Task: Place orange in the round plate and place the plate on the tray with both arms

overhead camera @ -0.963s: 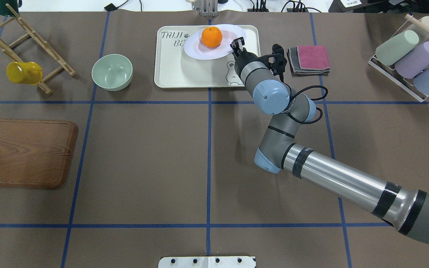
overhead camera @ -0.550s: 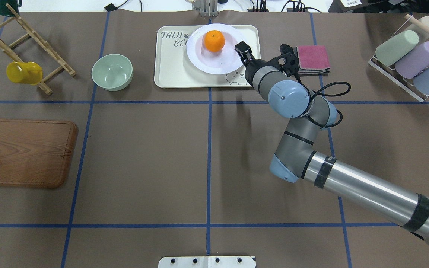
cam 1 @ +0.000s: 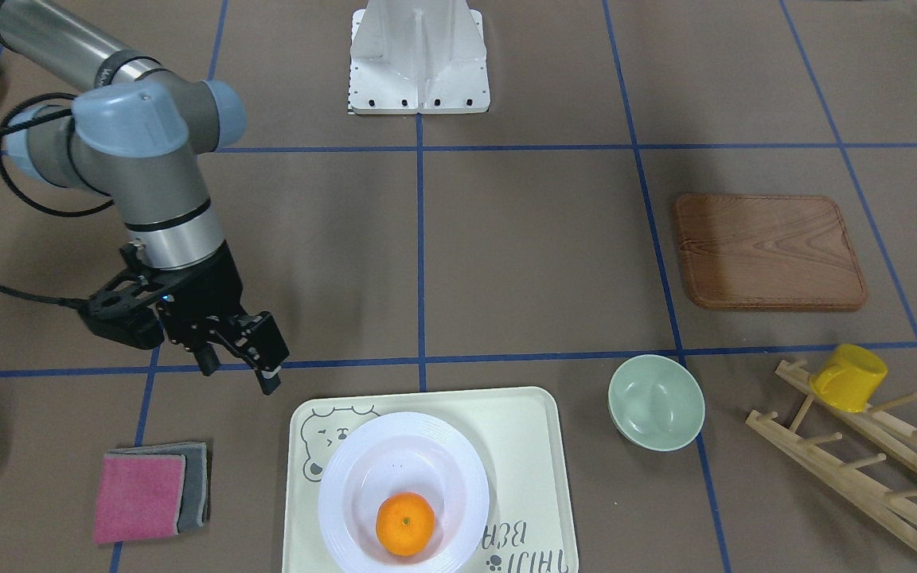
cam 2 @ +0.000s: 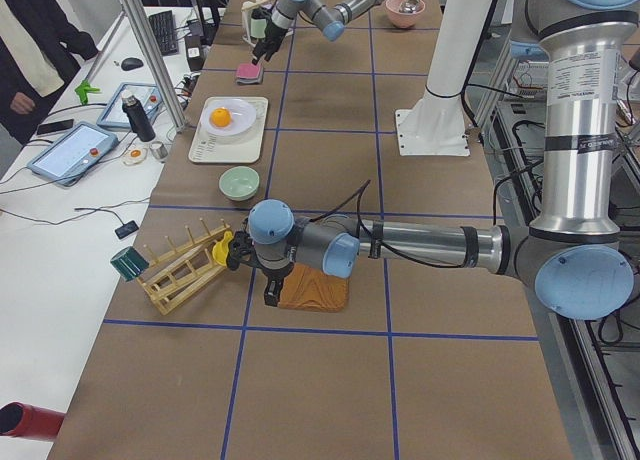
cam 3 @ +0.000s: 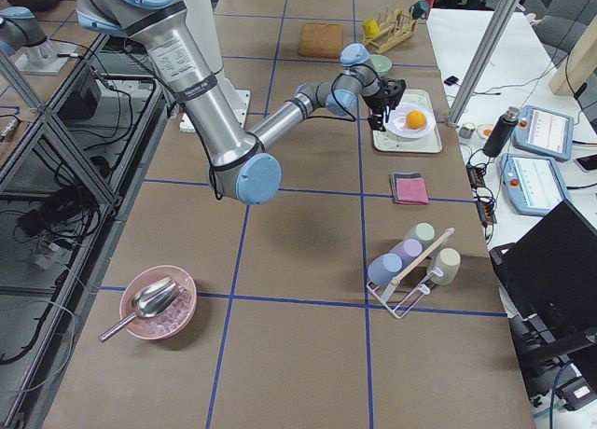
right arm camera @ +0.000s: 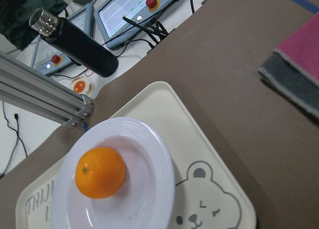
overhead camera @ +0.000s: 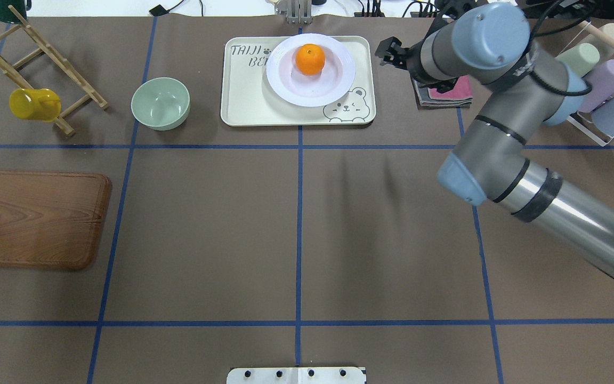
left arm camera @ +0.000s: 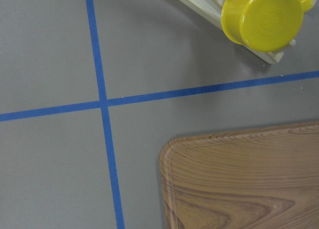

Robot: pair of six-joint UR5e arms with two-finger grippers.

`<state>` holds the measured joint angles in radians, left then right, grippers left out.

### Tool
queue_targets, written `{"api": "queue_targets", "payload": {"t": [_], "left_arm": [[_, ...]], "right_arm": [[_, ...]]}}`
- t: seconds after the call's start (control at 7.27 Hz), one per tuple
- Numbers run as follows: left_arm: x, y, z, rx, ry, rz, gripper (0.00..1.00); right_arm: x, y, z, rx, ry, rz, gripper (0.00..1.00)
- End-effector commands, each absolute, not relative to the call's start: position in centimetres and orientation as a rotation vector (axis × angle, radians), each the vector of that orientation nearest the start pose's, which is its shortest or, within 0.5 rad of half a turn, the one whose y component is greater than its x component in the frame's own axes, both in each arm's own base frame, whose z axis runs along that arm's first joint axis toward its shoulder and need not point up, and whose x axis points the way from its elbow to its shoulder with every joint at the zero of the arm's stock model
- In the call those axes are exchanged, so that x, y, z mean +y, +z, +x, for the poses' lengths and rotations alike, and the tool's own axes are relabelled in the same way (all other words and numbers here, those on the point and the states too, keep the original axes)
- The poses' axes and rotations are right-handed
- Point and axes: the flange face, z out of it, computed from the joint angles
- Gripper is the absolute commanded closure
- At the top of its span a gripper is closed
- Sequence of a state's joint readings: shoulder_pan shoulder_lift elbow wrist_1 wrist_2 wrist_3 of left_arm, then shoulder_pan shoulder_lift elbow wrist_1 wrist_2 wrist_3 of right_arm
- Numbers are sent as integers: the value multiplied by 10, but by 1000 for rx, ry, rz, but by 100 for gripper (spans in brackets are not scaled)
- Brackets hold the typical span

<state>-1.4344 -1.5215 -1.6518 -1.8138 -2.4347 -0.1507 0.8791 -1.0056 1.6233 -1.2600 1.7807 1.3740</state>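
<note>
Orange (overhead camera: 309,58) seated in the round plate (overhead camera: 285,90), a little toward its far rim; plate resting flat inside the tray (overhead camera: 243,101) at the far side of the desk (overhead camera: 205,240). Right jaws stood parted and empty above the desk, beside the tray's right end and near the folded cloths (cam 1: 140,493), touching nothing. Left arm (cam 2: 400,245) hung low by the wooden board (overhead camera: 35,218) and yellow cup (overhead camera: 32,104); I could not tell how the left jaws stood. I judged both placements done and the step in hand to be clearing the right arm (cam 1: 148,183). To do it well I would have kept the jaws parted, risen before swinging home, and steered wide of plate rim and cloths.
</note>
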Motion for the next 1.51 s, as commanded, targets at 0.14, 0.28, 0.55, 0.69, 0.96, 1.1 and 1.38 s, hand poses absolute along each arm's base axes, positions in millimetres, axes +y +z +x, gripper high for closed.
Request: {"api": "queue_targets", "payload": {"t": [0.14, 0.28, 0.55, 0.69, 0.96, 1.1, 1.38], "left_arm": [[-491, 613, 1, 875, 47, 40, 1], [-488, 617, -8, 867, 98, 19, 1], [-500, 596, -46, 819, 158, -25, 1], [-488, 594, -73, 760, 176, -20, 1], [-484, 595, -94, 745, 130, -8, 1], [-481, 584, -94, 750, 138, 16, 1], [-475, 575, -92, 747, 160, 42, 1]], "right_arm": [[-624, 370, -165, -740, 187, 277, 0], [-625, 399, -115, -708, 130, 254, 0], [-605, 454, -39, -683, -11, 212, 0], [-595, 478, -27, -661, -82, 213, 0], [-560, 521, -15, -690, -63, 150, 0], [-534, 554, -11, -692, -119, 138, 0], [-478, 593, 38, -716, -44, 120, 0]]}}
